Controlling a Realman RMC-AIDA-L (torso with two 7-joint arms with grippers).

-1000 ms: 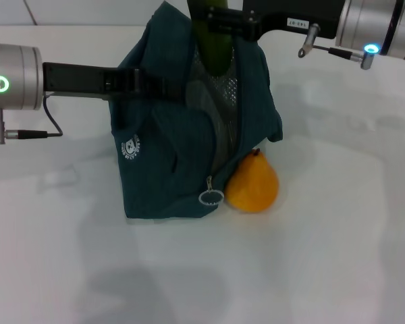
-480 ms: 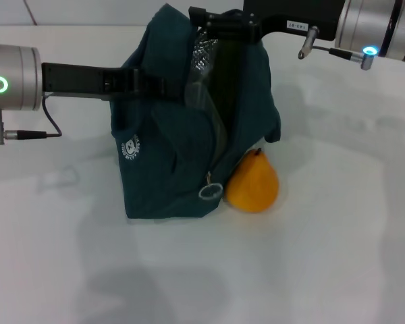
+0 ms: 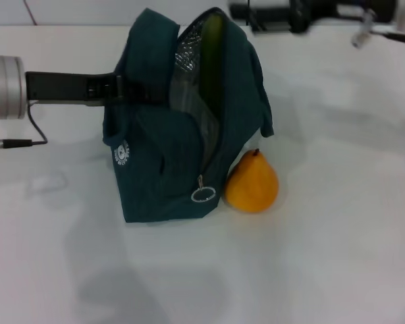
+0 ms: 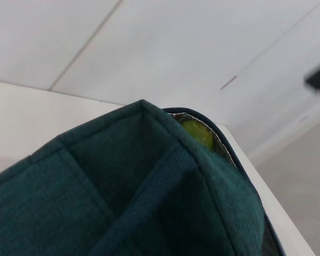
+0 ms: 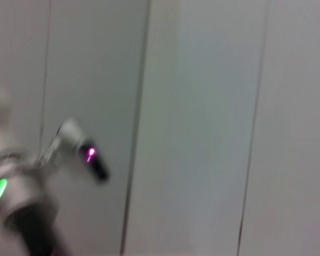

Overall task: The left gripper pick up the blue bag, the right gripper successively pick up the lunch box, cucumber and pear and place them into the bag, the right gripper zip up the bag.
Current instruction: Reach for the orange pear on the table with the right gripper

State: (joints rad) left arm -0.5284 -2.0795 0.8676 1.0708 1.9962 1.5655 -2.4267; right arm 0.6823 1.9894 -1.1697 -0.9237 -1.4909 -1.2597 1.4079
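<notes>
The blue bag (image 3: pixel 182 128) is held upright on the white table (image 3: pixel 337 256) by the left gripper (image 3: pixel 125 88), which is clamped on the bag's upper left edge, its arm reaching in from the left. The bag's mouth is seen gaping, with the silver lining (image 3: pixel 185 74) exposed and the zipper pull ring (image 3: pixel 202 196) hanging at the near lower end of the opening. The cucumber (image 3: pixel 212 40) is now seen standing inside the bag, its green tip showing just within the far top of the opening; in the left wrist view that tip (image 4: pixel 197 133) is glimpsed behind the bag's rim. A second ago the cucumber was gripped above the mouth by the right gripper (image 3: pixel 243 10); that gripper has since been withdrawn up and to the far right and is now clear of the bag, blurred, so whether its fingers are spread or closed cannot be told. The pear (image 3: pixel 252 182) is left lying on the table, touching the bag's near right side, unchanged in place. The bag itself has been shifted slightly to the left.
</notes>
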